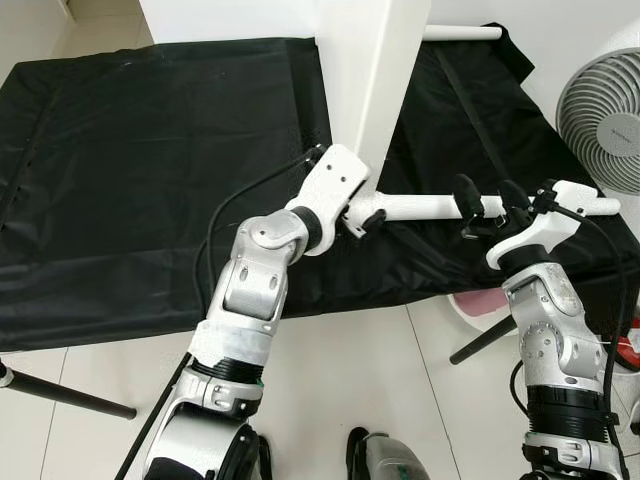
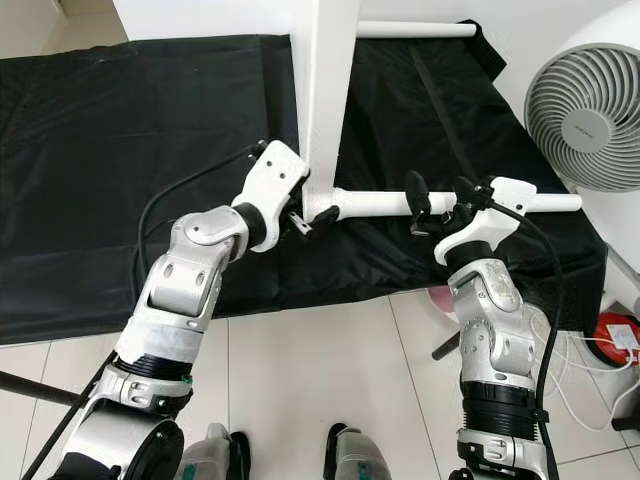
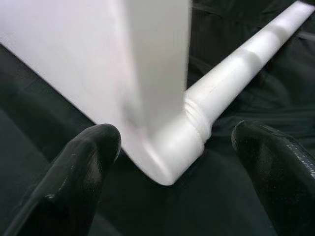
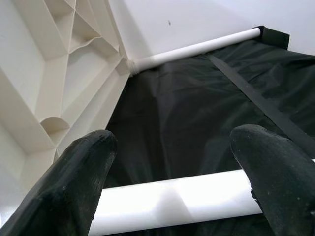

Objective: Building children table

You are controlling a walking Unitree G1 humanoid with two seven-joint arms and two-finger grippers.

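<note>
The white table top (image 1: 375, 80) stands on its edge on a black cloth (image 1: 150, 180); its ribbed underside (image 4: 59, 73) faces right. A white leg (image 1: 430, 207) sticks out sideways from its near corner, and a second leg (image 1: 460, 33) from the far corner. My left gripper (image 1: 362, 222) is open at the near corner (image 3: 167, 157), where the leg joins the top, with its fingers (image 3: 74, 177) apart on either side and touching nothing. Halfway along the near leg (image 4: 172, 204), my right gripper (image 1: 490, 205) is open, its fingers (image 4: 74, 177) spaced along the leg without closing on it.
A white fan (image 1: 605, 105) stands at the right. Under it lie white cables and a red object (image 2: 620, 335). A black stand leg (image 1: 60, 392) crosses the white tiled floor at the left. A pink-and-white base (image 1: 480, 305) sits under the cloth's near edge.
</note>
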